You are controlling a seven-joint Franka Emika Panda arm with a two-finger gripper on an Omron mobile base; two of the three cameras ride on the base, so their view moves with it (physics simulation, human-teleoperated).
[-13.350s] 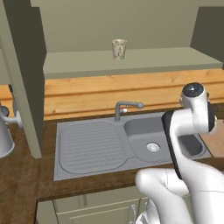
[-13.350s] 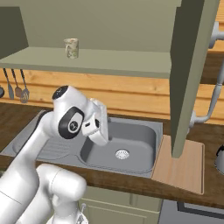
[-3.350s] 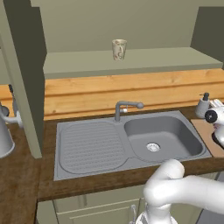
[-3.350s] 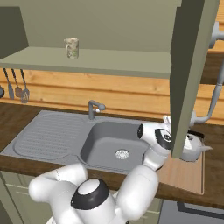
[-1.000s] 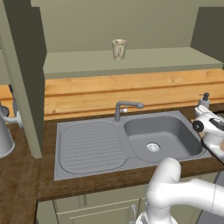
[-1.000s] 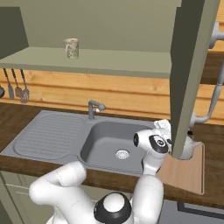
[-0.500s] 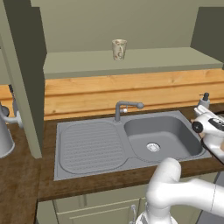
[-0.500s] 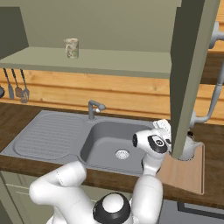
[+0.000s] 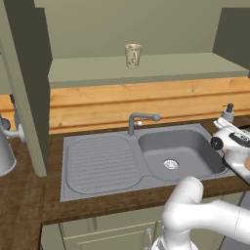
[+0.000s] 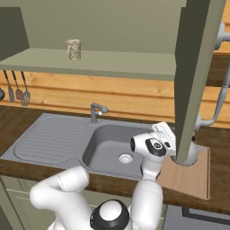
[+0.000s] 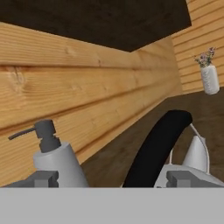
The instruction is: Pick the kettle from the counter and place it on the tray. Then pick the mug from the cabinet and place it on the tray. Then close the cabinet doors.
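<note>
Black kettle handle (image 11: 155, 148) is arching between the gripper's (image 11: 111, 178) spread, released fingers, beside a grey pump bottle (image 11: 57, 155); the mug (image 9: 133, 54) is sitting on the cabinet shelf (image 9: 146, 71).

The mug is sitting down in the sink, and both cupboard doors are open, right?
Not quite. The mug stands on the cabinet shelf above the sink, not in it; the left base view shows this clearly. The sink basin holds just its drain. The cabinet doors are open, as you said.
</note>
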